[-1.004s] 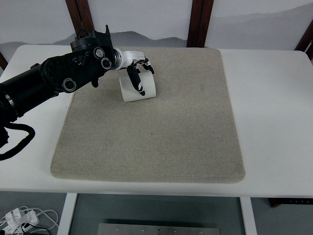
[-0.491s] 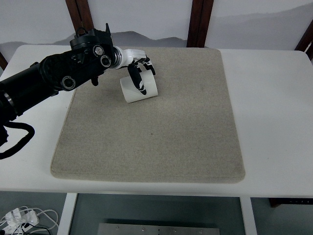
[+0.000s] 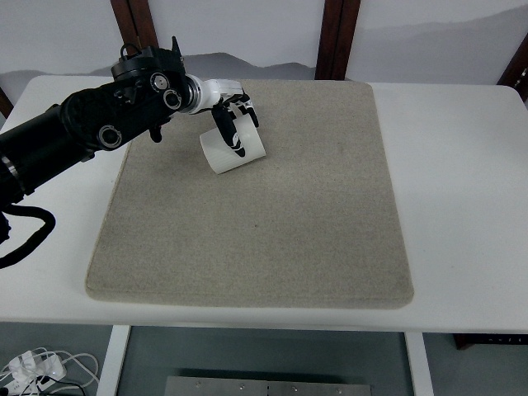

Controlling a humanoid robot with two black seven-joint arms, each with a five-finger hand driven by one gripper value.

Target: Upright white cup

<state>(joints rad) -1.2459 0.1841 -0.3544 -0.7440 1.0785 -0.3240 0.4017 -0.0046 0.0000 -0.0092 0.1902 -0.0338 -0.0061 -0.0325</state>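
Observation:
The white cup (image 3: 227,153) is at the back left of the grey mat (image 3: 264,223), tilted, its mouth facing up and to the right. My left hand (image 3: 232,124) reaches in from the left and has its fingers curled over the cup's upper side, gripping it. The black left arm (image 3: 91,132) stretches across the table's left part. I cannot tell whether the cup's lower edge touches the mat. The right arm is out of view.
The white table (image 3: 462,181) surrounds the mat. Dark wooden posts (image 3: 334,37) stand behind the far edge. Cables (image 3: 37,367) lie on the floor at the bottom left.
The left hand has shifted slightly up with the cup, and the cup has tipped a little more.

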